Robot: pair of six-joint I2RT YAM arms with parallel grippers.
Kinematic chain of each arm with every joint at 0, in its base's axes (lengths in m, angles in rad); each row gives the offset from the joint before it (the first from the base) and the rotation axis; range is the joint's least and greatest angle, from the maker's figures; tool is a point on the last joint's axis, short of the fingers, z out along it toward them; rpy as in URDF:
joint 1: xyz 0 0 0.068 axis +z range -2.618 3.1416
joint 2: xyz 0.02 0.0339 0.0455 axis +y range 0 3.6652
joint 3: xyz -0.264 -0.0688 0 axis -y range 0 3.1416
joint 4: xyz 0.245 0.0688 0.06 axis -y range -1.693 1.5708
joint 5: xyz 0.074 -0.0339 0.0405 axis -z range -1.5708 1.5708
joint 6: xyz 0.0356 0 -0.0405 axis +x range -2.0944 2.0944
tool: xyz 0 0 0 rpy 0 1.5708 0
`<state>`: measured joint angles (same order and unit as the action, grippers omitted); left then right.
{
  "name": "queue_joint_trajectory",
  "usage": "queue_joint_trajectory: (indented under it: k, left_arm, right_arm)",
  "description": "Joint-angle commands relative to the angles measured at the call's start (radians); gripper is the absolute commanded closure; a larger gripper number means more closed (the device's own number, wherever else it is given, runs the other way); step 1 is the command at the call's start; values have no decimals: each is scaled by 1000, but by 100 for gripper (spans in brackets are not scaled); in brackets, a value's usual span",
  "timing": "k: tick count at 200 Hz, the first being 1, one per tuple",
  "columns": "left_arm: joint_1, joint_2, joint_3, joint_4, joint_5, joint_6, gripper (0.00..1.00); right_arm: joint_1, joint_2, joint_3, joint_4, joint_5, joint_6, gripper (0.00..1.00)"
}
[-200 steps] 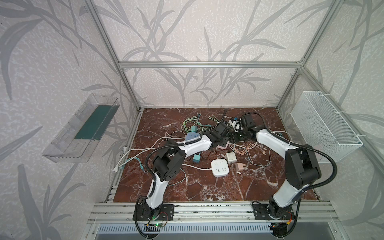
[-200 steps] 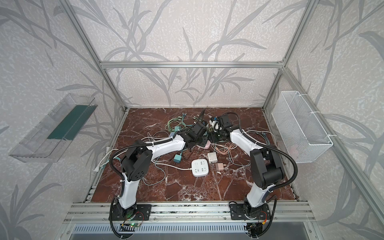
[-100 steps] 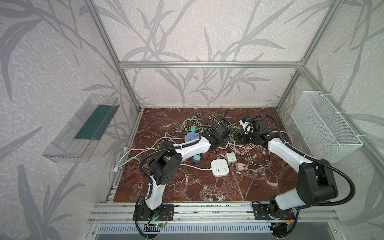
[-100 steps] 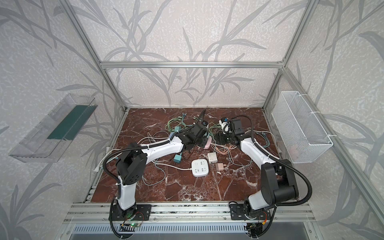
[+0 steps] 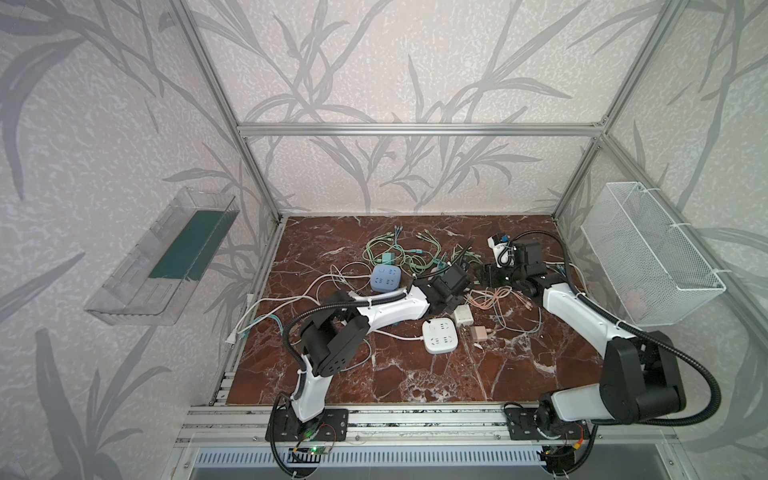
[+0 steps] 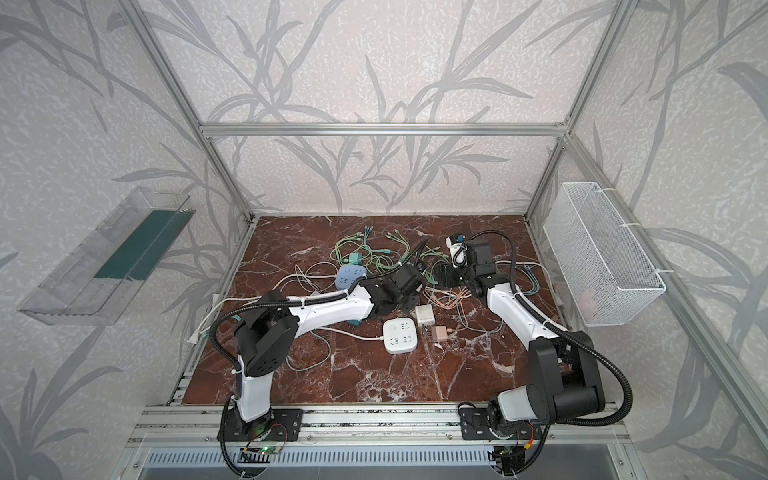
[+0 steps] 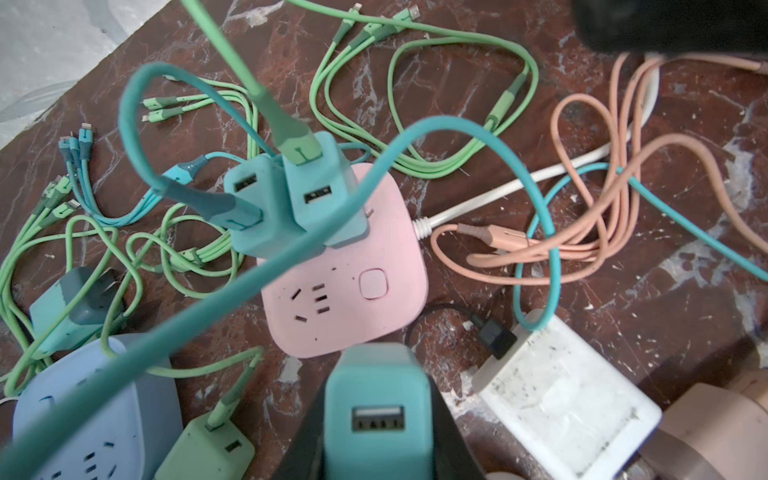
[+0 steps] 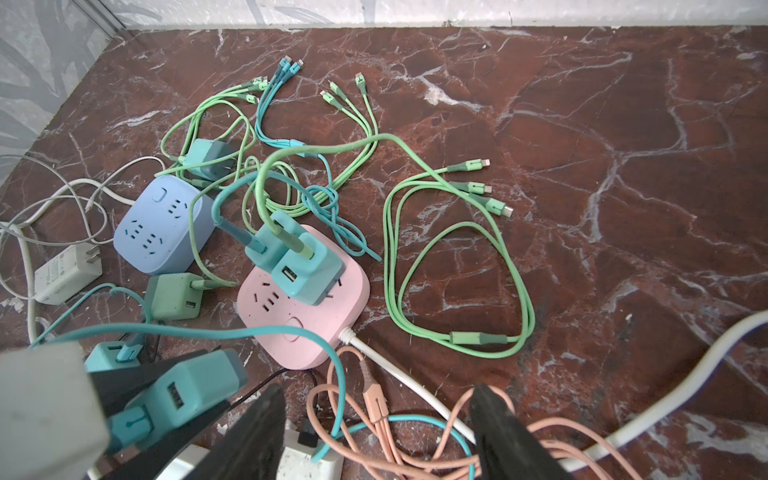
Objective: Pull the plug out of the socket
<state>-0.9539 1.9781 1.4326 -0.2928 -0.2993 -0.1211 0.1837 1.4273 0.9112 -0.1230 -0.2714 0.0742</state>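
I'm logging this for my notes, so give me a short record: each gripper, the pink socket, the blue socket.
left gripper: shut on teal charger, held clear of the sockets
right gripper: open, holding nothing, above peach cables
pink socket: flat on the table, two teal plugs seated in it
blue socket: no plug in it

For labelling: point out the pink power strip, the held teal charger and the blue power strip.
pink power strip (image 7: 386, 249): left wrist view, top face.
held teal charger (image 7: 376, 386): left wrist view, USB-port face.
blue power strip (image 8: 160, 224): right wrist view, top face.
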Motion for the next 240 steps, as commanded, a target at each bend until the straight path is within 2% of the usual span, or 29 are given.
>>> queue_joint_trajectory:
  k: [1, 33, 61, 205, 240]
  left_arm:
    - [-22, -13, 0, -54, -78, 23, 85]
    - [-60, 36, 40, -116, -205, 25, 84]
    - [-83, 98, 97, -177, -274, 51, 84]
    - [-107, 209, 137, -233, -311, 83, 81]
    - [-119, 225, 138, -233, -333, 95, 77]
  right_arm:
    - [-6, -23, -11, 21, 13, 7, 30]
    - [-7, -24, -15, 19, 20, 4, 30]
    - [-9, -22, -15, 15, 20, 1, 30]
    - [-16, -31, -21, 11, 27, -7, 29]
    - [-20, -27, -21, 11, 30, -7, 29]
